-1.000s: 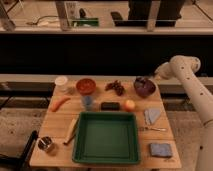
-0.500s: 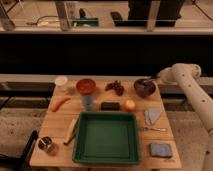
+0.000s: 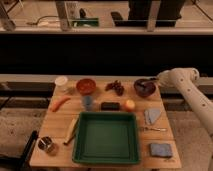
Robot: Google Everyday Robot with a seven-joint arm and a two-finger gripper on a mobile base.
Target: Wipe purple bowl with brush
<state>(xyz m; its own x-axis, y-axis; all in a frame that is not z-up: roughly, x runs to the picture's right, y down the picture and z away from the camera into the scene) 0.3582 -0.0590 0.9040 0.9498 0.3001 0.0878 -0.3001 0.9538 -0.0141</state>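
The purple bowl [image 3: 144,88] stands at the back right of the wooden table [image 3: 60,120]. My gripper [image 3: 151,83] hangs at the end of the white arm [image 3: 177,78], which reaches in from the right. It is right over the bowl's right half, above the rim. A thin greyish streak inside the bowl under the gripper looks like the brush [image 3: 146,86]. I cannot make out its bristles or how it is held.
An orange-red bowl [image 3: 86,86], white cup [image 3: 61,81] and dark grapes [image 3: 116,88] share the back row. A carrot [image 3: 60,103], blue cup [image 3: 88,102], black block [image 3: 110,106] and orange fruit [image 3: 130,104] lie mid-table. A green tray [image 3: 106,150] sits in front, a grey cloth [image 3: 152,116] and blue sponge [image 3: 160,150] to the right.
The gripper has barely moved and is still over the purple bowl. Nothing else on the table has moved.
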